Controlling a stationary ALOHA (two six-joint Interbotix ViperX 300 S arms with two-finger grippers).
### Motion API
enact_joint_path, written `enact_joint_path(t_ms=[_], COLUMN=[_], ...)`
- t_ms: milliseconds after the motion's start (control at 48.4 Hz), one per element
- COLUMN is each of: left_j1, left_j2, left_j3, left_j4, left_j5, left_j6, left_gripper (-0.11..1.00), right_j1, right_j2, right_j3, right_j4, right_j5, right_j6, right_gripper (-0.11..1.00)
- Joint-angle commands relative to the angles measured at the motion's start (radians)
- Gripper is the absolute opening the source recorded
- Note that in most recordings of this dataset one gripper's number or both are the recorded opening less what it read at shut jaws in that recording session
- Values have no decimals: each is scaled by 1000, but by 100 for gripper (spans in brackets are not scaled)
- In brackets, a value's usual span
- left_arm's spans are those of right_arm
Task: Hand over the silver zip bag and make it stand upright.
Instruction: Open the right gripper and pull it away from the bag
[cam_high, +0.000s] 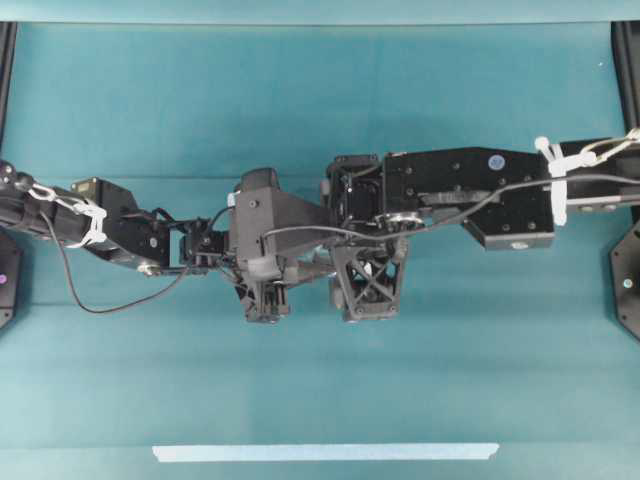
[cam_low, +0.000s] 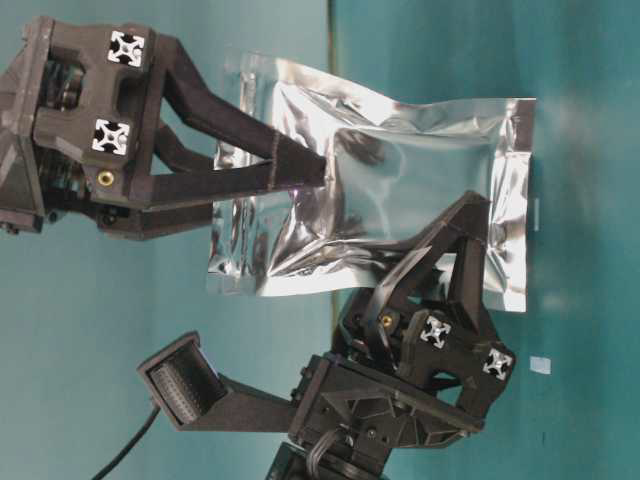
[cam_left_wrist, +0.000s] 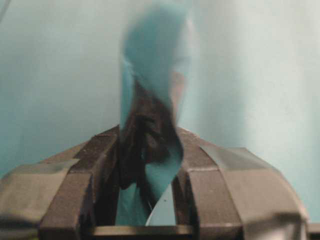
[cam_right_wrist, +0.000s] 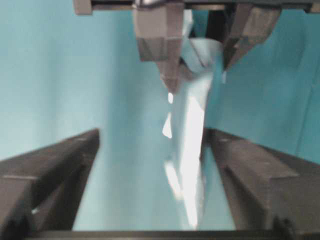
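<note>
While the left gripper (cam_left_wrist: 150, 200) pinches it, the silver zip bag (cam_low: 390, 200) hangs edge-on.

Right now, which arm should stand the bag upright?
Left. The left gripper is clamped on the bag and alone holds it. The right gripper stands wide open, its fingers on either side of the bag without pinching it, so it would probably have to regrasp first.

It looked like a robotics lab bench rather than a home. A plain teal cloth (cam_high: 300, 100) covered the whole table, black frame rails (cam_high: 8, 60) stood at its far corners, a pale tape strip (cam_high: 325, 452) marked the near edge, and cable-tied wiring (cam_high: 558, 180) ran along the arms.
</note>
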Motion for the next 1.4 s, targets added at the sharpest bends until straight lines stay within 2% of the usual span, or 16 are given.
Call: enact_joint_path(t_ms=[0, 124, 289, 578, 847, 1074, 1239, 1384], left_j1=[-3, -3, -3, -6, -11, -12, -23, -34], left_j2=[-8, -8, -9, -9, -9, -11, -11, -11], left_j3=[-2, -2, 2, 8, 6, 8, 9, 9], left_j4=[-2, -2, -3, -3, -2, -2, -2, -3], left_j5=[-3, -2, 9, 15, 17, 17, 18, 38], left_j6=[0, 0, 2, 3, 38, 40, 40, 41], left_gripper=[28, 28, 28, 28, 28, 28, 28, 28], right_j1=[3, 3, 2, -15, -17, -20, -18, -20], right_j2=[-17, -20, -58, -179, -327, -437, -502, -552], right_j3=[-3, -3, 0, 29, 149, 302, 374, 431], right_j4=[3, -3, -37, -40, -40, -38, -35, -35], right_j5=[-17, -15, -9, -17, -78, -225, -328, -368], right_j6=[0, 15, 58, 140, 215, 279, 313, 336], right_gripper=[92, 92, 92, 92, 92, 89, 89, 89])
